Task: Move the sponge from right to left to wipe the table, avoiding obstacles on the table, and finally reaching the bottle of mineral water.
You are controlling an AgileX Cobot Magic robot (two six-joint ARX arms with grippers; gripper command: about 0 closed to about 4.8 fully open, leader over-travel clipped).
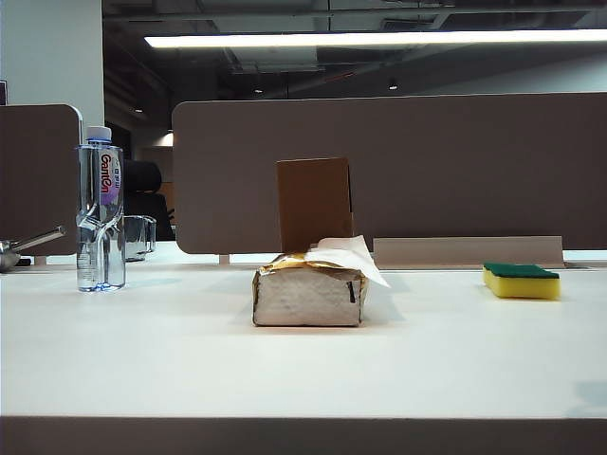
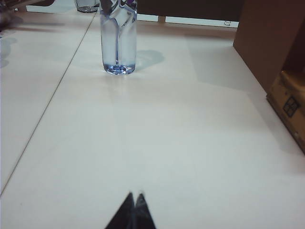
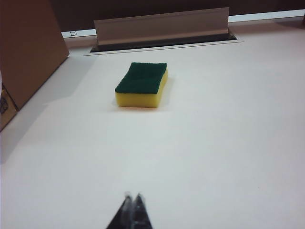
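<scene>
The sponge (image 1: 521,281) lies green side up on the right of the white table (image 1: 190,360), untouched. Mid-table sits the tissue pack (image 1: 308,296) with the cardboard box (image 1: 314,203) upright behind it. The water bottle (image 1: 100,210) stands far left, a glass mug (image 1: 138,236) just behind. The left hand (image 2: 134,194) and right hand (image 3: 133,195) hover low, both pinched closed and empty.

You see a long ceiling strip light (image 1: 379,39) glaring above dim brown-grey partitions; the wide white table (image 1: 190,360) is bright. Soft shadows sit beside the clear plastic bottle (image 2: 119,43). Wrist views look slightly soft.
</scene>
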